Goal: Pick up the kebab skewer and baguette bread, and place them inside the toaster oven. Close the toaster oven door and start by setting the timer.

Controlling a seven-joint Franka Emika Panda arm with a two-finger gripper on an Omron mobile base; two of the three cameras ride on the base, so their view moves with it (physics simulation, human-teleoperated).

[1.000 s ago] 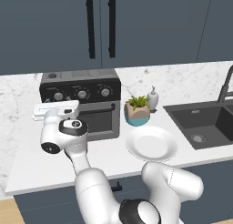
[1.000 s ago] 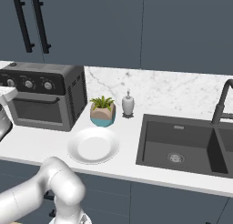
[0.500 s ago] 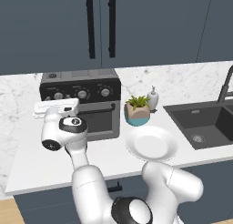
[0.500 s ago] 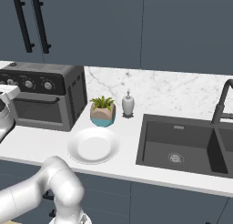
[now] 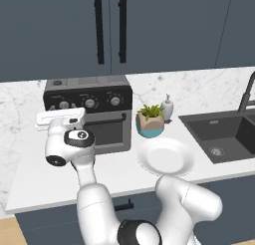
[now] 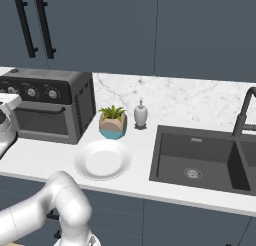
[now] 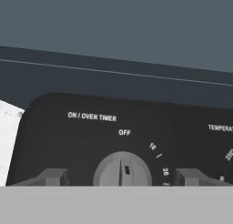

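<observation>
- Toaster oven (image 5: pixel 89 114) sits on the white marble counter (image 5: pixel 45 182) straight ahead of the gripper (image 7: pixel 120 178): a boxy grey body with a black top panel carrying three round knobs
- Toaster oven door (image 5: pixel 107 131) stands upright and closed, dark glass in a grey frame, with a black bar handle across its top
- Timer knob (image 7: pixel 122 170) lies between the two finger tips in the hand view, a round grey dial with its pointer up at OFF, under the lettering ON / OVEN TIMER
- Gripper jaws stand wide, one tip on each side of the dial and neither touching it
- Beyond the oven to the gripper's right are a small potted plant (image 5: pixel 150 120), a white soap bottle (image 5: pixel 167 107) and a white plate (image 5: pixel 166 157)
- Farther right is the dark sink (image 6: pixel 200 162) with its black tap (image 6: pixel 245 110)
</observation>
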